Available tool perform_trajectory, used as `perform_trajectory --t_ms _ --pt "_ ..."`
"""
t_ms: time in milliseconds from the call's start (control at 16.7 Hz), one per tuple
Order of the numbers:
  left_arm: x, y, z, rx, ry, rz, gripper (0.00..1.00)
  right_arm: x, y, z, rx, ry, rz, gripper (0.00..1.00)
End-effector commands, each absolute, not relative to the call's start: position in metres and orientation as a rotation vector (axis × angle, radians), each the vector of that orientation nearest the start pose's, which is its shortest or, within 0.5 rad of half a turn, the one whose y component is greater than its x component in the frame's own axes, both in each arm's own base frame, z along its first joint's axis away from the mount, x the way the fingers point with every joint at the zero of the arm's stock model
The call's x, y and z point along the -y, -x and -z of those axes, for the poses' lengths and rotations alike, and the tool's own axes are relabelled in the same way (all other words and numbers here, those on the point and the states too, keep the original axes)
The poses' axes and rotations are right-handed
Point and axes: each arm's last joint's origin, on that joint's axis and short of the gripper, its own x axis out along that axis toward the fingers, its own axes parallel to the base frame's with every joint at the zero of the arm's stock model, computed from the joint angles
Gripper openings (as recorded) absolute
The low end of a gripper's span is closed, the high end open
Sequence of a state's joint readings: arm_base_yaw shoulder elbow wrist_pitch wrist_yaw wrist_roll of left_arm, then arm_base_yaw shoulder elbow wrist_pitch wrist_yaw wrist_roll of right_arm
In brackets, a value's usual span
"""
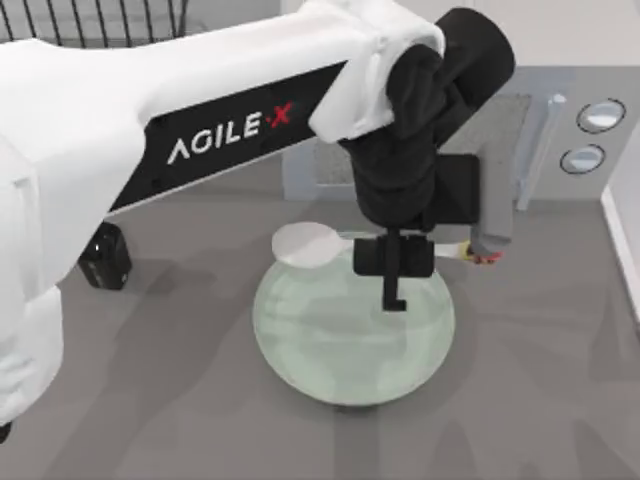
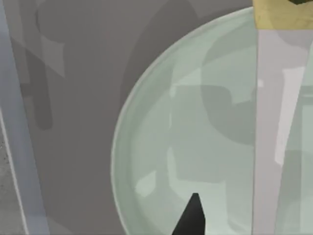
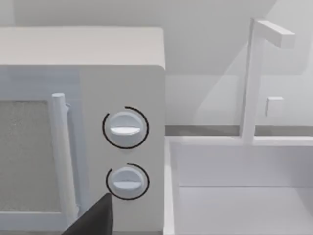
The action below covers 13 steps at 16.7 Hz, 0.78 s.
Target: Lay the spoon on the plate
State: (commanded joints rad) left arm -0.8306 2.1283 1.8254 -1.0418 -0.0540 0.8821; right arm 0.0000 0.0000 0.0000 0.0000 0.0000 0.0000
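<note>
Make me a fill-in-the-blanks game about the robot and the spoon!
1. The left pincer holds the white ____ by its handle.
2. The spoon's bowl hangs over the rim of the pale green ____.
3. Behind the plate stands a microwave with ____ round knobs.

Missing words: spoon; plate; two

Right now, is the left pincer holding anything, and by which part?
The left pincer holds the spoon by the middle of its handle, above the plate's far rim.

Rendered kitchen, microwave (image 3: 78, 147), sink with tap (image 3: 254, 83)
</note>
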Motion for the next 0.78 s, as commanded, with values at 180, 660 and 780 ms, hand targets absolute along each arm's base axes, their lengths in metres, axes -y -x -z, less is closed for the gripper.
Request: perform_trajectory --t_ms 180,660,780 --pt "0.312 -0.308 -0.186 -1.013 -1.281 1.202 0.0 0.001 -0.106 -0.16 0.0 0.0 0.0 1.0" --pt "0.293 -0.317 -0.136 -1.207 -1.24 1.213 0.0 0.001 -0.106 -0.16 0.0 0.0 0.0 1.0" --pt "0.293 -0.317 -0.136 -1.207 -1.24 1.213 0.0 0.001 -0.106 -0.16 0.0 0.0 0.0 1.0"
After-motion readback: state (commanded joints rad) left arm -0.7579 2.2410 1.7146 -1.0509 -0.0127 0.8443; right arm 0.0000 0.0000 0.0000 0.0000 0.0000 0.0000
